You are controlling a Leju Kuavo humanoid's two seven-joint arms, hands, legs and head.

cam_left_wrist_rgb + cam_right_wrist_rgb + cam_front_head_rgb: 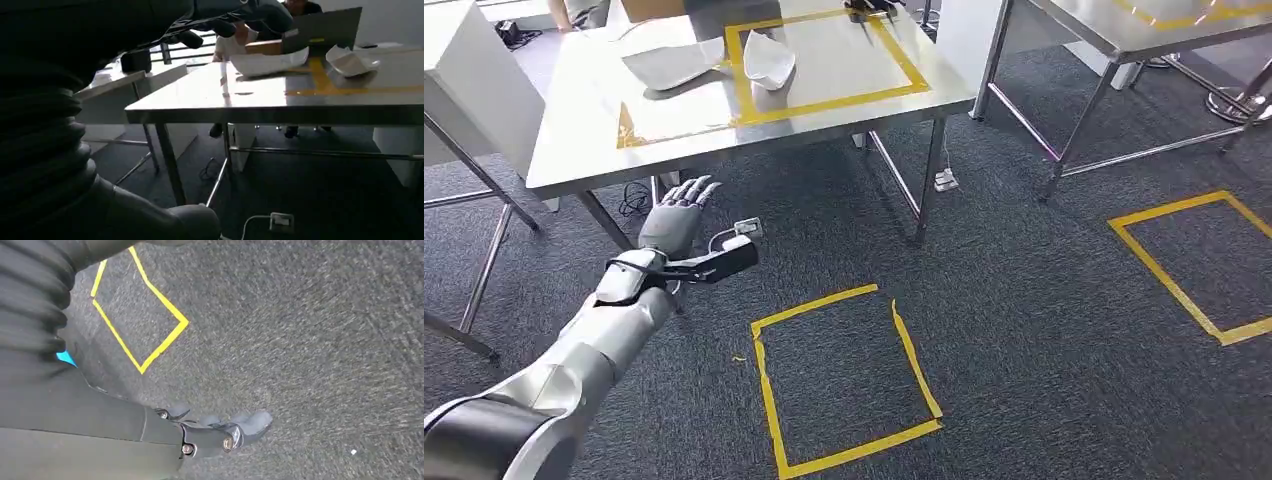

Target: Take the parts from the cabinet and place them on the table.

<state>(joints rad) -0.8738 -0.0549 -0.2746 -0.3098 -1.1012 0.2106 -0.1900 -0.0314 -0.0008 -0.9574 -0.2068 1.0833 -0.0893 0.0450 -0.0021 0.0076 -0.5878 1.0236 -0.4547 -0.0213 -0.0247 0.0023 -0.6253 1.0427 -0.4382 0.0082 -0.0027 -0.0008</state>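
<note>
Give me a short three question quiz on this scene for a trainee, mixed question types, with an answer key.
1. True or false: the left robot hand holds a white part.
2. How many white parts lie on the steel table: A one, B two, C four?
3. Fill in: the taped square on the carpet is ____ in colour.

Key: 1 false, the hand is empty with fingers spread. 2 B, the flatter white part and the curled white part. 3 yellow.
</note>
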